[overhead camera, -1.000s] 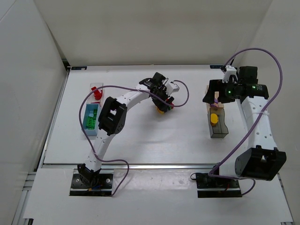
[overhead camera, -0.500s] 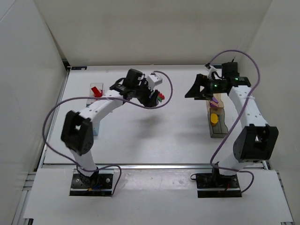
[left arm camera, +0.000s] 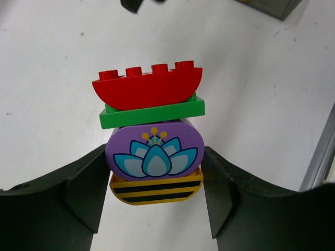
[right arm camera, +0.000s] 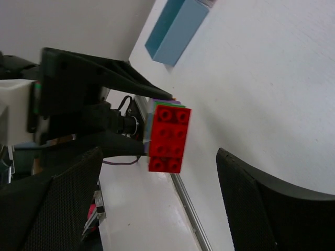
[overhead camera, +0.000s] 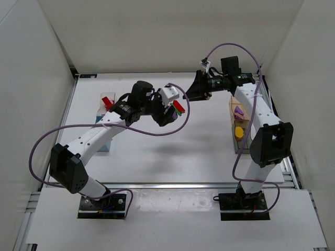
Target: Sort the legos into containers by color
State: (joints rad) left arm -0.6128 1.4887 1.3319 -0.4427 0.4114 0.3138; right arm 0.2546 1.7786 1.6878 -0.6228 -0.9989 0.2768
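Your left arm reaches up over the middle of the table (overhead camera: pixel 157 151), its wrist turned so the left gripper (overhead camera: pixel 172 110) points to the right. Its jaws are clamped on a stack of legos (left arm camera: pixel 152 136) held in the air: a rounded red brick (left arm camera: pixel 147 86) at the far end, then a green plate (left arm camera: pixel 152 114), a purple brick (left arm camera: pixel 154 154) printed with a flower, and a yellow striped one (left arm camera: pixel 156 191) deepest between the fingers (left arm camera: pixel 78 193).

Your right arm stretches left across the back of the table. The right gripper (overhead camera: pixel 194 90) hangs wide apart with nothing in it, near the stack and facing its red end, which shows between the fingers in the right wrist view.

On the right, the tan container (overhead camera: pixel 231 107) holds a purple lego (overhead camera: pixel 238 110), and the dark container (overhead camera: pixel 238 146) just in front of it holds a yellow lego (overhead camera: pixel 238 133). On the left, the clear container (overhead camera: pixel 102 107) holds a red lego (overhead camera: pixel 108 100). The light blue container (right arm camera: pixel 175 26) lies largely under your left arm; you cannot tell what is inside
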